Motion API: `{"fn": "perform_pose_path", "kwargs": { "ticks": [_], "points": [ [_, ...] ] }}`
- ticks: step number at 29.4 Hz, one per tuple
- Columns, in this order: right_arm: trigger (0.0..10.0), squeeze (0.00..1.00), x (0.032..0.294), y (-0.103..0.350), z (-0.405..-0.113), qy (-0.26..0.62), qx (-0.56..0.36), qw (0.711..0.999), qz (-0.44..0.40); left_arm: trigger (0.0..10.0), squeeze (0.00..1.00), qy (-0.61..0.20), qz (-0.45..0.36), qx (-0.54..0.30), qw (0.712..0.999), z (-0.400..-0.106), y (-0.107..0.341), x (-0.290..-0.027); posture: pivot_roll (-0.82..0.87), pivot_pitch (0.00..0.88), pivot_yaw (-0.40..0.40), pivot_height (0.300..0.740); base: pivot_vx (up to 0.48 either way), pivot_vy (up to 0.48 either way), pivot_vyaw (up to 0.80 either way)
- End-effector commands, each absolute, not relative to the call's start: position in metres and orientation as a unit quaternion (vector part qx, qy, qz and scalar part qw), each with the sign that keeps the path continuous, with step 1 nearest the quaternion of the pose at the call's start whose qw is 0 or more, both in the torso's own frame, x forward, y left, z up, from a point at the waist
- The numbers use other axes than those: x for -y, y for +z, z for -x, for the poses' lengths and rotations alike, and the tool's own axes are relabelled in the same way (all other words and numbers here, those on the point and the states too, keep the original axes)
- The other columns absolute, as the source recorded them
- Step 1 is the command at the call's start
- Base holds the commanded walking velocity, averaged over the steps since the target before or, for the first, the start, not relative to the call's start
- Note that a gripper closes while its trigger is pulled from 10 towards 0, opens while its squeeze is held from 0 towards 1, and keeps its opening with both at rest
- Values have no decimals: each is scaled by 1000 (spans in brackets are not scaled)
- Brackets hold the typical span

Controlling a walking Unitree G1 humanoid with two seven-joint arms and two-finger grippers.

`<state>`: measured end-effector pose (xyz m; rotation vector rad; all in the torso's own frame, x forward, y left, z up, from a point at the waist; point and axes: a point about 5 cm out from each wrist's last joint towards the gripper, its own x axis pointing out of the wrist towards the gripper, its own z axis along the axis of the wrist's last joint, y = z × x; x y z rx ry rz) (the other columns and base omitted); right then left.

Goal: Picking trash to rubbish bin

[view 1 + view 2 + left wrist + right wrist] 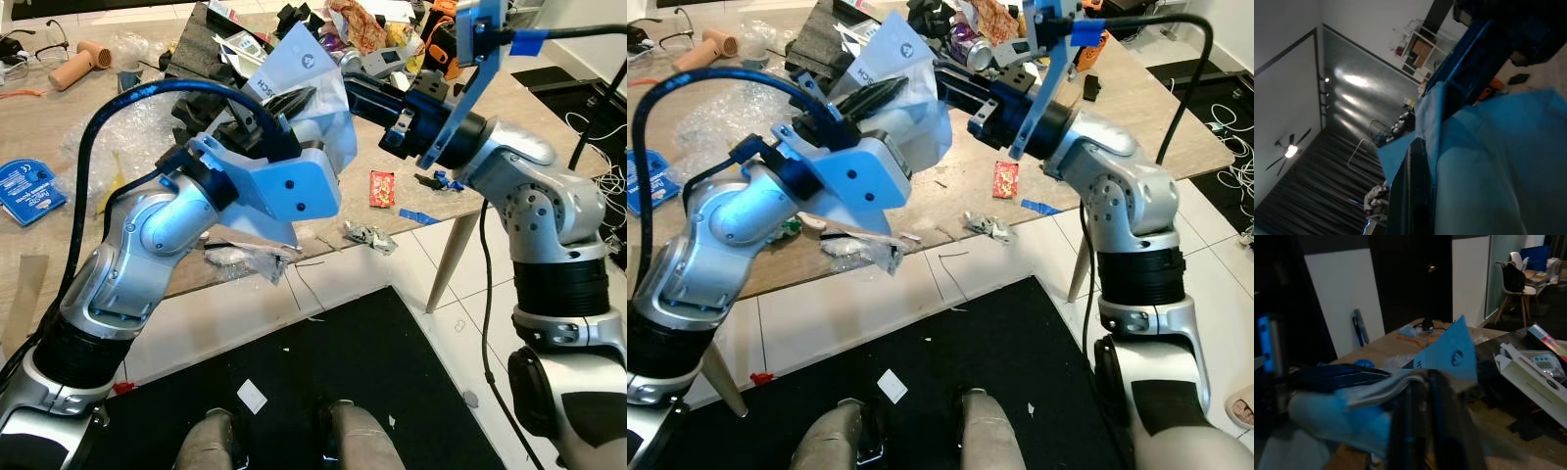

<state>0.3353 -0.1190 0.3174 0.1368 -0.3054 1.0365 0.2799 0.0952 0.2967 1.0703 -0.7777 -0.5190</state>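
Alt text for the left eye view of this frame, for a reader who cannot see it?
Both robot arms hold a pale blue printed sheet above a cluttered wooden table: the left claw and the right claw are each shut on it. A red wrapper and crumpled foil lie near the table's edge.

Your robot's two arms are built of rounded silver shells with small dark screw holes, joined by ribbed black bands at the joints. The left gripper (294, 106) has long black fingers on a pale blue printed mount with two dark screw holes in its side. A thick blue-black cable (93, 147) arches from that mount back along the left arm. The right gripper (338, 93) sits on a dark blue block, with a flat blue bracket (470, 69) standing above the wrist, and a thin black cable (487, 294) hangs beside the right arm. Two grey rounded feet (279, 436) show nearest you.
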Motion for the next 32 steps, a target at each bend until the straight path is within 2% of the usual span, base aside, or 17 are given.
{"fn": "perform_pose_path", "kwargs": {
  "ticks": [1,7,8,11,12,13,16,17,19,22,23,24,26,27,28,29,32],
  "points": [
    [10000,1000,140,333,-340,441,183,873,-95,0,0,-258,-490,351,755,-277,289,-89,-104,111,-71,740,0,0,0],
    [10000,1000,147,341,-341,424,206,871,-136,0,0,-241,-486,343,767,-279,289,-97,-103,113,-71,740,0,0,0],
    [10000,1000,150,344,-340,426,216,864,-159,0,0,-226,-477,336,780,-282,290,-106,-104,113,-69,740,0,0,0],
    [10000,1000,151,345,-339,427,221,861,-168,0,0,-217,-471,332,788,-283,291,-112,-104,115,-63,740,0,0,0],
    [10000,1000,152,343,-341,415,220,866,-169,0,0,-202,-449,329,806,-285,294,-120,-102,118,-55,740,0,0,0],
    [10000,1000,152,343,-341,415,220,866,-169,0,0,-202,-449,329,806,-285,294,-120,-102,118,-55,740,0,0,0],
    [10000,1000,160,336,-346,377,214,883,-177,0,0,-174,-388,318,847,-286,295,-139,-78,121,-39,740,0,0,0],
    [10000,1000,160,336,-346,377,214,883,-177,0,0,-174,-388,318,847,-286,295,-139,-78,121,-39,740,0,0,0],
    [10000,1000,168,329,-352,338,207,899,-186,0,0,-155,-317,315,881,-282,296,-152,-67,126,-39,740,0,0,0],
    [10000,1000,170,328,-354,330,205,902,-188,0,0,-148,-293,314,891,-281,295,-157,-65,128,-40,740,0,0,0],
    [10000,710,171,328,-355,326,207,903,-190,0,0,-143,-264,314,901,-279,295,-160,-64,127,-42,740,0,0,0],
    [10000,361,172,329,-356,323,209,903,-193,0,0,-144,-234,315,909,-277,294,-163,-63,124,-46,740,0,0,0],
    [10000,361,172,329,-356,321,210,903,-194,0,0,-145,-214,315,913,-276,294,-165,-63,124,-46,740,0,0,0],
    [10000,0,173,330,-357,317,212,903,-197,0,0,-146,-176,318,920,-274,294,-167,-66,125,-52,740,0,0,0],
    [10000,0,173,330,-357,317,212,903,-197,0,0,-146,-176,318,920,-274,294,-167,-66,125,-52,740,0,0,0],
    [10000,0,174,330,-359,310,212,905,-199,10000,0,-149,-137,320,926,-272,294,-169,-72,122,-59,740,0,0,0],
    [10000,0,176,330,-363,299,213,908,-201,10000,0,-158,-64,314,934,-271,292,-173,-84,115,-65,740,0,0,0]
  ]
}}
